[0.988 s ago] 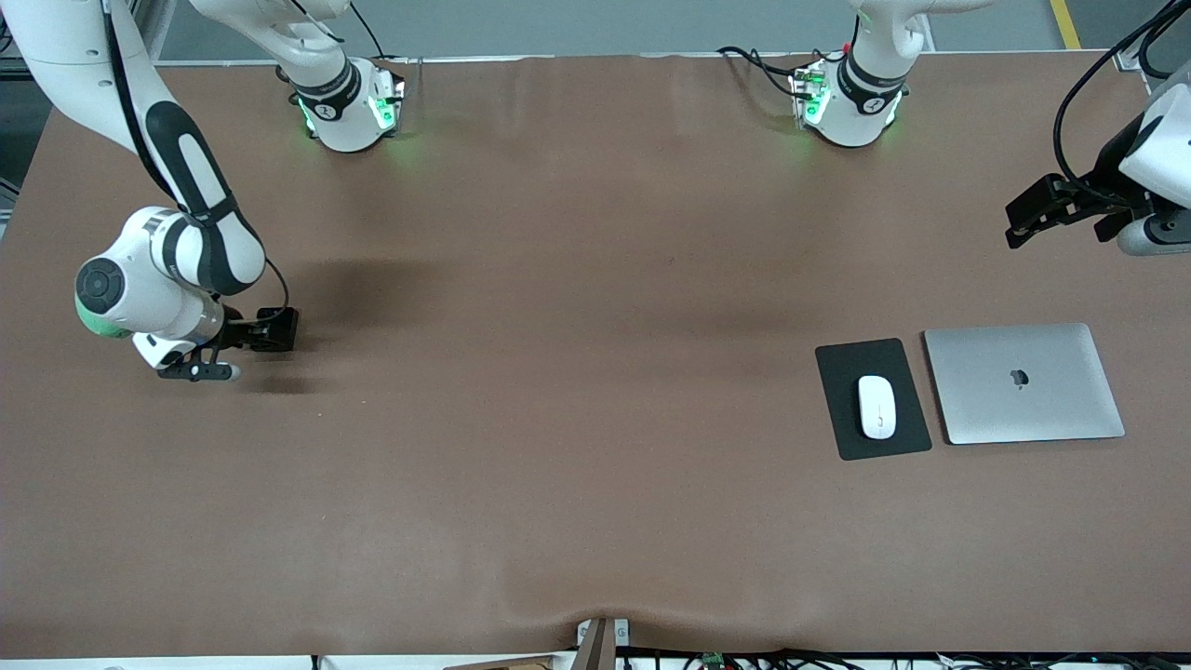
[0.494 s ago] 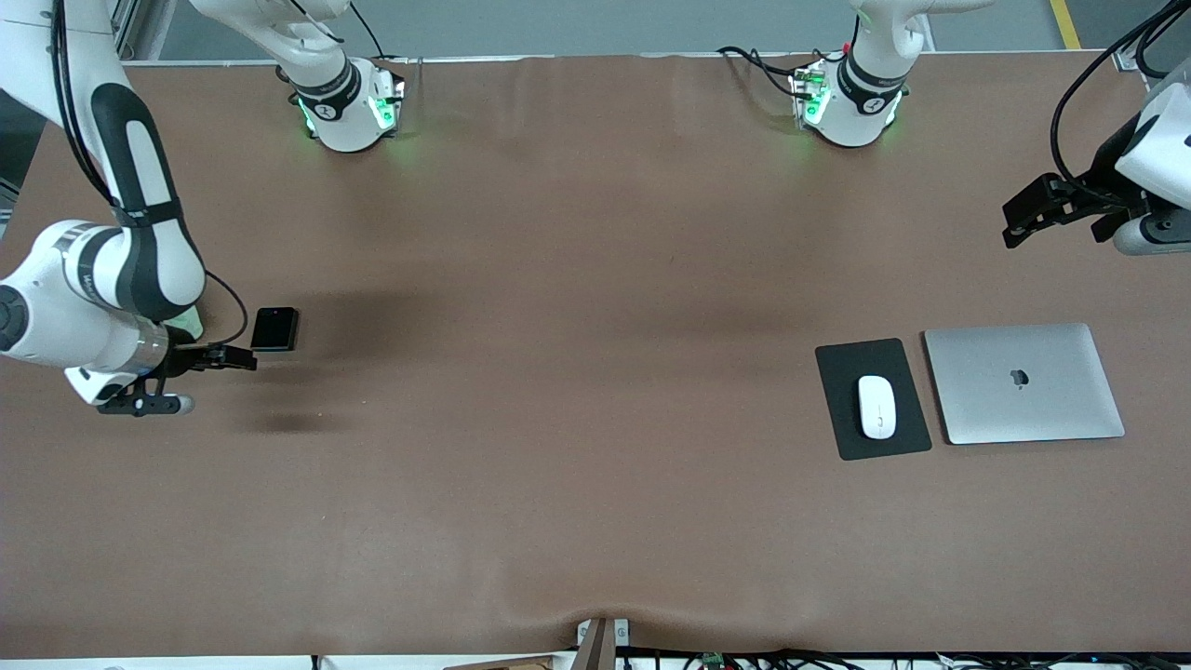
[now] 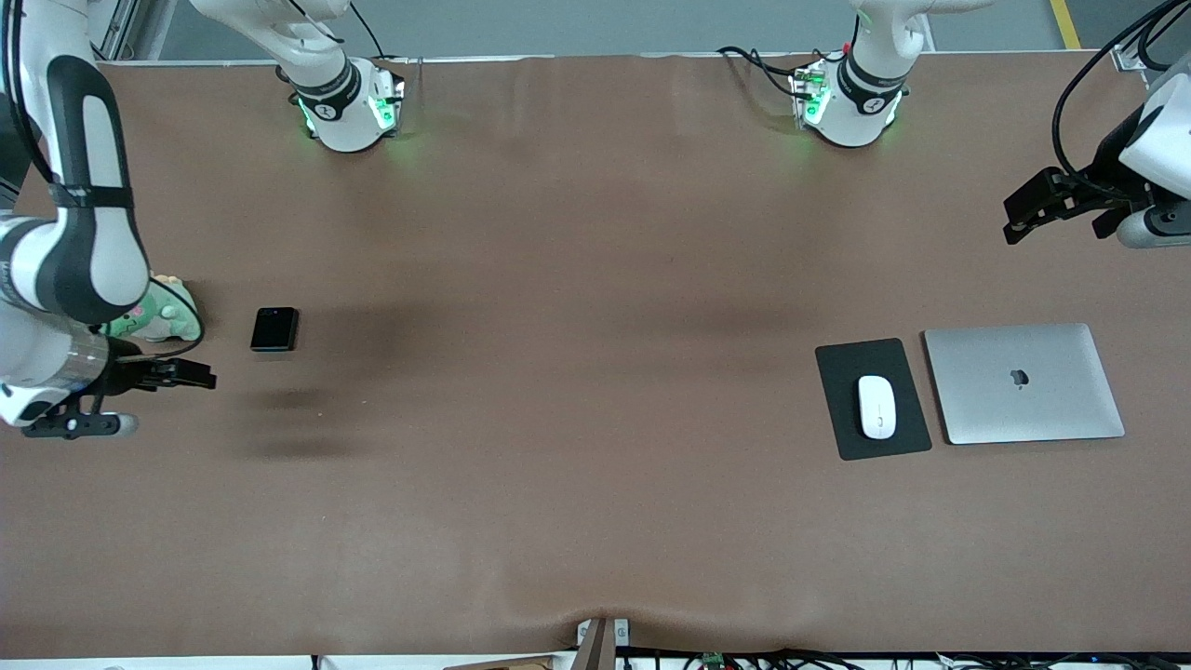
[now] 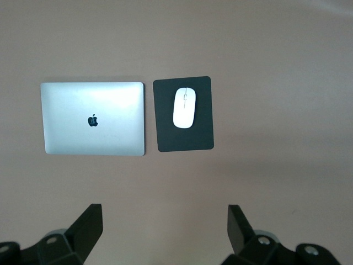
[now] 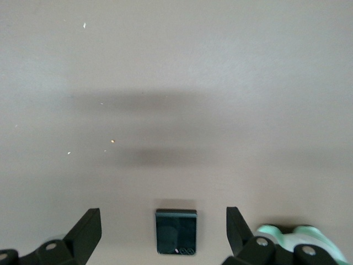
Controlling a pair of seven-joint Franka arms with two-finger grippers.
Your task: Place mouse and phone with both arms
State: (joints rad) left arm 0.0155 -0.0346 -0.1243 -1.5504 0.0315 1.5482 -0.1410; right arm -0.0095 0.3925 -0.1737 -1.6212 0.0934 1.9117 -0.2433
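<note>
The black phone [image 3: 274, 329] lies flat on the brown table toward the right arm's end; it also shows in the right wrist view [image 5: 176, 231]. My right gripper [image 3: 203, 378] is open and empty, over the table beside a green toy; the right wrist view [image 5: 163, 220] shows both fingers spread wide. The white mouse [image 3: 876, 407] rests on a black pad [image 3: 898, 368] toward the left arm's end, and it also shows in the left wrist view [image 4: 184, 107]. My left gripper [image 3: 1016, 221] is open and empty, high over the table's edge; it also shows in the left wrist view [image 4: 164, 221].
A closed silver laptop [image 3: 1023, 382] lies beside the pad, also in the left wrist view [image 4: 94, 118]. A pale green toy [image 3: 163, 314] sits beside the phone, close to the right arm, also in the right wrist view [image 5: 292, 234].
My right gripper let go of the phone and drew back toward the right arm's end of the table. The phone stays where it was set. The left arm barely moved.
</note>
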